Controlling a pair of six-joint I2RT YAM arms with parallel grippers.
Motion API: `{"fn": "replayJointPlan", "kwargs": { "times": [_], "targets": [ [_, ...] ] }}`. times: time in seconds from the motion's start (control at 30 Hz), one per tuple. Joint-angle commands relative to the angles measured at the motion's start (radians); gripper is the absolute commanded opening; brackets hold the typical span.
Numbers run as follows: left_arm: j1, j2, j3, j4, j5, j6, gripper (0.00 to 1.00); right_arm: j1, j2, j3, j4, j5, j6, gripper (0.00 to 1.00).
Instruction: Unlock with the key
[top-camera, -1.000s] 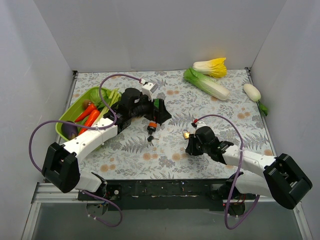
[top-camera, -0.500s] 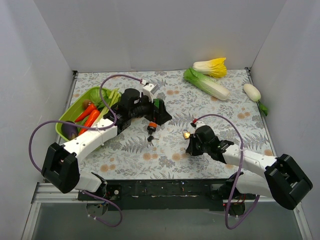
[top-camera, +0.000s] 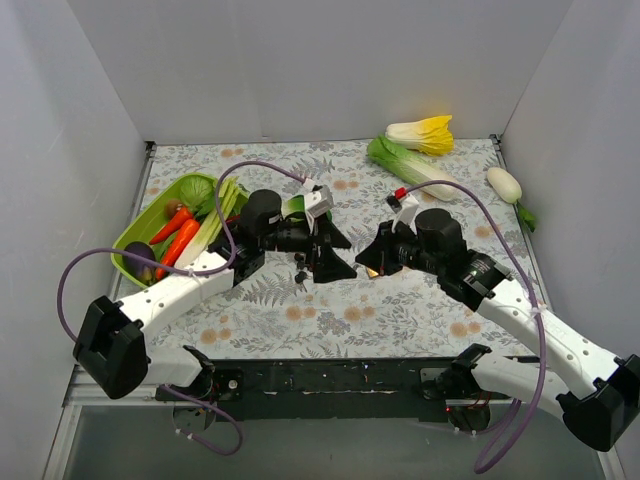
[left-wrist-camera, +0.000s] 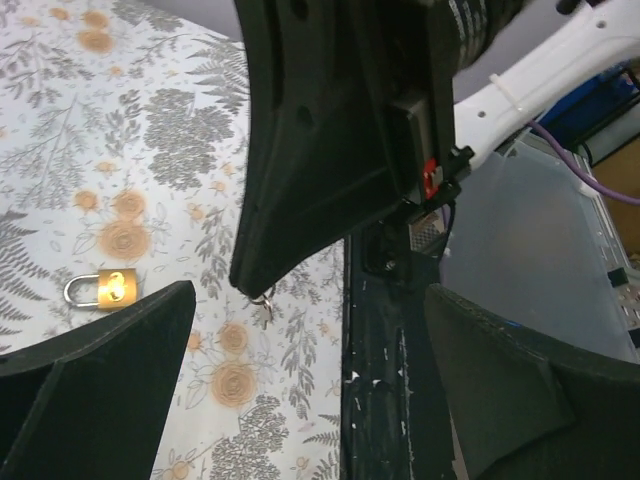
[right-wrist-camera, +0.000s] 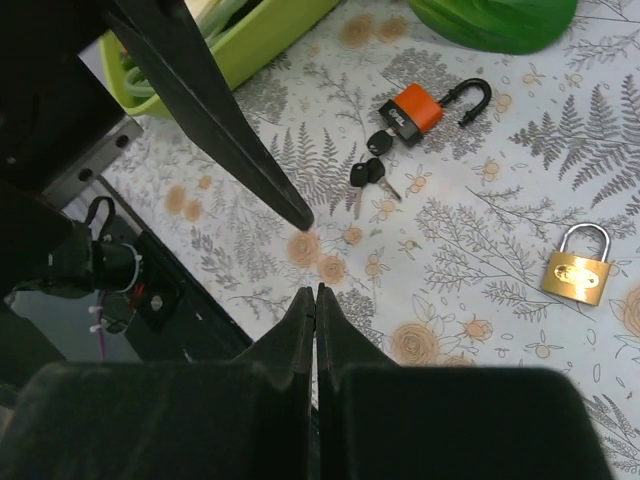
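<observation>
A brass padlock (right-wrist-camera: 577, 269) lies shut on the floral cloth; it also shows in the left wrist view (left-wrist-camera: 104, 289). An orange padlock (right-wrist-camera: 416, 108) lies with its shackle open, a bunch of black-headed keys (right-wrist-camera: 369, 175) beside it. My right gripper (right-wrist-camera: 316, 291) is shut, above the cloth. In the left wrist view a small key on a ring (left-wrist-camera: 264, 303) hangs from its tip. My left gripper (left-wrist-camera: 308, 292) is open and empty, facing the right gripper (top-camera: 368, 258) from the left. In the top view the left gripper (top-camera: 338, 262) is close to it.
A green tray (top-camera: 128, 250) with carrots and leek stands at the left. A napa cabbage (top-camera: 415, 167), a yellow-tipped chicory (top-camera: 424, 132) and a white radish (top-camera: 505, 183) lie at the back right. The black front rail (left-wrist-camera: 395, 380) is below the left gripper.
My right arm has risen from the brass padlock and swung back; its gripper now points down-left above the cloth. My left gripper has moved right and toward the front, close to it.
</observation>
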Motion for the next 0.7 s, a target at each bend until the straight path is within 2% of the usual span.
{"fn": "replayJointPlan", "kwargs": {
  "times": [0.0,0.17,0.27,0.43,0.47,0.5,0.67],
  "targets": [
    [-0.036,-0.107,-0.044,0.117,0.027,-0.010,0.98,0.004,-0.014,0.103,-0.072,-0.101,0.014,0.01],
    [-0.051,-0.158,-0.099,0.218,-0.007,-0.040,0.98,0.004,-0.034,0.165,-0.049,-0.124,0.066,0.01],
    [-0.063,-0.140,-0.098,0.219,0.008,-0.050,0.98,0.004,-0.034,0.182,-0.038,-0.130,0.084,0.01],
    [-0.094,-0.132,-0.106,0.226,-0.062,-0.050,0.95,0.004,-0.040,0.194,-0.030,-0.126,0.106,0.01],
    [-0.095,-0.129,-0.107,0.229,-0.071,-0.058,0.93,0.004,-0.042,0.194,-0.027,-0.123,0.109,0.01],
    [-0.098,-0.124,-0.106,0.228,-0.078,-0.061,0.84,0.004,-0.045,0.196,-0.029,-0.118,0.110,0.01],
    [-0.105,-0.089,-0.089,0.229,-0.066,-0.086,0.71,0.004,-0.050,0.194,-0.026,-0.104,0.115,0.01]
  ]
}}
